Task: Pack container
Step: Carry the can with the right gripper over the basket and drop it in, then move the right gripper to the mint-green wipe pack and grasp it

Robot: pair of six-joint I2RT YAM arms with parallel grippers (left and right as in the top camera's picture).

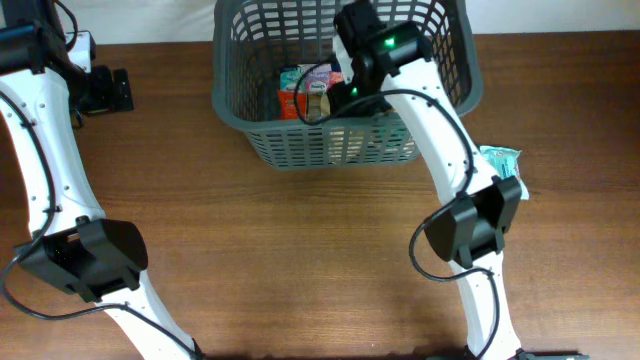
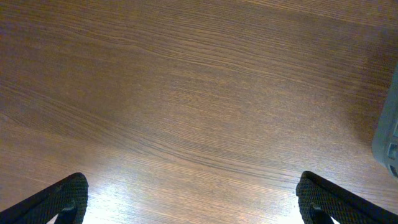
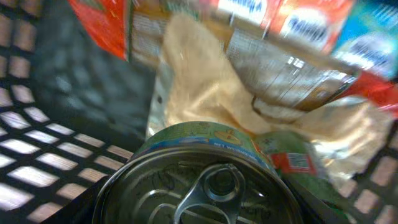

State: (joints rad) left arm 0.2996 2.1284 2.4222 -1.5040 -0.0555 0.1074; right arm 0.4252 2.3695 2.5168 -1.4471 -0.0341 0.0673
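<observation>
The dark grey lattice basket (image 1: 275, 135) stands at the back middle of the table; its slotted wall shows in the right wrist view (image 3: 31, 143). Inside lie a red-orange box (image 1: 292, 98) and a clear bag of pale food (image 3: 205, 93). My right gripper (image 1: 345, 88) is down inside the basket, partly open around a small round pull-tab can (image 3: 202, 180), just above the packed items. My left gripper (image 2: 193, 202) is open and empty over bare wood at the far left; the overhead view shows it beside the table's back edge (image 1: 100, 90).
A teal snack packet (image 1: 500, 160) lies on the table right of the basket, partly under my right arm. The basket's corner shows at the right edge of the left wrist view (image 2: 388, 137). Boxes with red and blue print (image 3: 298, 25) fill the basket's far side.
</observation>
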